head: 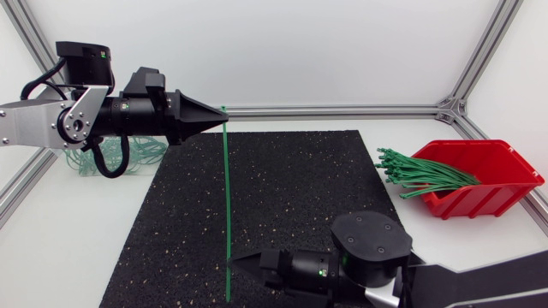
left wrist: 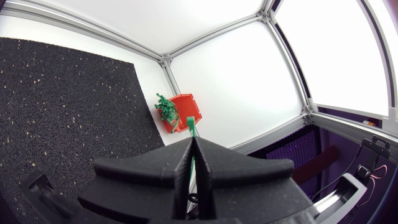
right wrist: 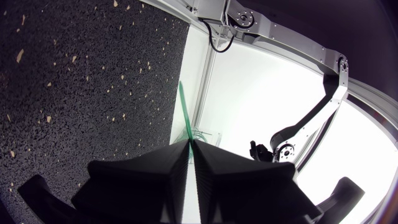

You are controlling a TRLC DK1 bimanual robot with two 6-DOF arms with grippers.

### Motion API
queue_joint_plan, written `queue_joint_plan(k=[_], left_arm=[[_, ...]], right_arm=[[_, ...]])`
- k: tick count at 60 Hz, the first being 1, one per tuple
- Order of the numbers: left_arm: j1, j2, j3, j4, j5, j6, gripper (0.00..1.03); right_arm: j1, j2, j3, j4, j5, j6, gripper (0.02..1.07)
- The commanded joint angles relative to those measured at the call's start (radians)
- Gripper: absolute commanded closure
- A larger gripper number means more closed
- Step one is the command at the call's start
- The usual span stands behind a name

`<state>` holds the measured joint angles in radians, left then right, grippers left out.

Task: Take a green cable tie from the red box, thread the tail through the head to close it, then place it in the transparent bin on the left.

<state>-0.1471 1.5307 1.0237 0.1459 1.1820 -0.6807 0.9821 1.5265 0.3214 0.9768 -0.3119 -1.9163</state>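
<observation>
A black mat (head: pixel 291 197) covers the table's middle. The red box (head: pixel 479 175), right of it, holds spare green ties (head: pixel 419 174). The transparent bin (head: pixel 86 158) is partly hidden behind the left arm. The left gripper (head: pixel 218 114) points right at the mat's far edge and the right gripper (head: pixel 235 261) points left near its front edge. Each is clamped on one end of the green cable tie (head: pixel 227 197), which is held straight between them.

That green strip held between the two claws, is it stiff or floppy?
Probably fairly springy: the tie runs nearly straight between the left claw and right claw. Likely very light, being so thin. The spare ties jut past the box rim without drooping, hinting at stiffness.
</observation>
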Motion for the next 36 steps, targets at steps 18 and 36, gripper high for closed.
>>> queue_joint_plan(k=[18, 36], left_arm=[[-0.011, -0.038, -0.033, -0.006, 0.019, -0.008, 0.99], [-0.051, -0.070, -0.063, -0.006, 0.016, -0.011, 0.99]], right_arm=[[0.043, -0.108, -0.036, -0.063, 0.027, 0.155, 1.01], [0.049, -0.200, -0.085, -0.072, 0.019, 0.370, 1.01]])
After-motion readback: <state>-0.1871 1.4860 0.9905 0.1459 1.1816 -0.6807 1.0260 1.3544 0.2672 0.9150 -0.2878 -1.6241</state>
